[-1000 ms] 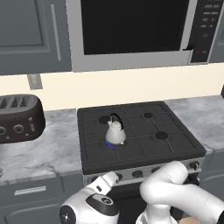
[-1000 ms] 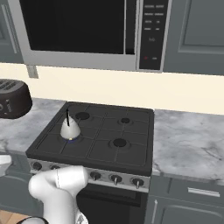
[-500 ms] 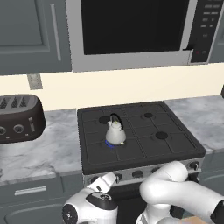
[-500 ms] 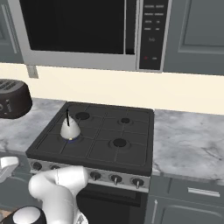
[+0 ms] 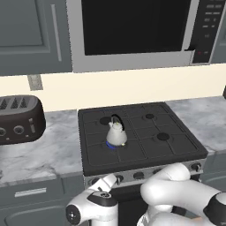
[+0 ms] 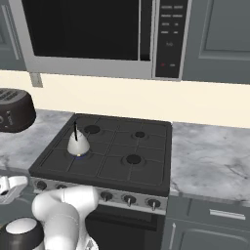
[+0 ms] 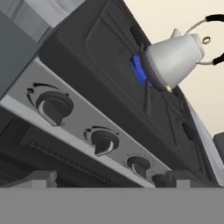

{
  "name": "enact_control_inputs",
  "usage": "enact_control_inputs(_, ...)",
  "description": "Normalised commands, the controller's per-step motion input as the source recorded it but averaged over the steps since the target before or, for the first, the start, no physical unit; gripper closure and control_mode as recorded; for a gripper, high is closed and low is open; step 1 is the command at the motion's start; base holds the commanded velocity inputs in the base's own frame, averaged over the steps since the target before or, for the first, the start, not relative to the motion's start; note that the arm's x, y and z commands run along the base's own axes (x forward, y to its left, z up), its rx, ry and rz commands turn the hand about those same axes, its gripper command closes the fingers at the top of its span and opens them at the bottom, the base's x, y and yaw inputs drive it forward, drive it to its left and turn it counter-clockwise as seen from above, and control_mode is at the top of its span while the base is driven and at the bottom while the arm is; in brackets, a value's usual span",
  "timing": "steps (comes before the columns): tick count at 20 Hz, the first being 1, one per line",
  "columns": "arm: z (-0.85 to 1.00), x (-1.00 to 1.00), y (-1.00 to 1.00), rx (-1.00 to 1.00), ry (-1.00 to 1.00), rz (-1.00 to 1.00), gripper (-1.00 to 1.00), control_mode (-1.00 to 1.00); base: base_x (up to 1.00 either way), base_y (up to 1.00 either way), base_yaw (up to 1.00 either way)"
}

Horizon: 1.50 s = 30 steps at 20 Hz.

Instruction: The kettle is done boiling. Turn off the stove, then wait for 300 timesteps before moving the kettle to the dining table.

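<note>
One small white kettle (image 5: 116, 134) sits over blue flame on the stove (image 6: 117, 151); likely rigid, smooth, light. Its thin arched handle is the best hold. The gripper (image 5: 109, 181) hovers by the knobs (image 7: 54, 107), jaws released.

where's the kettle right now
The kettle sits on the stove's front-left burner in both base views, over a blue flame, right of the toaster and below the microwave.

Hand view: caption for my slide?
White kettle over a blue flame on the stove, front knobs close below.
</note>
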Motion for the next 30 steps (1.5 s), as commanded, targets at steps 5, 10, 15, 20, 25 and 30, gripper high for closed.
enact_control_inputs(5,-0.31,0.12,0.03,-0.04,-0.06,0.0,-1.0,-1.0,0.0,0.0,0.0)
enact_control_inputs(10,-0.13,0.03,0.06,-0.05,-0.08,0.0,-1.0,-1.0,0.0,0.0,0.0)
enact_control_inputs(15,0.0,0.0,0.15,-0.07,-0.04,0.0,-1.0,-1.0,0.0,0.0,0.0)
enact_control_inputs(20,-0.02,0.07,0.14,-0.06,0.0,-0.01,-1.0,-1.0,0.0,0.0,0.0)
enact_control_inputs(25,-0.07,0.06,0.0,-0.02,0.0,0.0,-1.0,-1.0,0.0,0.0,0.0)
enact_control_inputs(30,-0.07,0.17,0.0,-0.01,0.0,0.0,-1.0,-1.0,0.0,0.0,0.0)
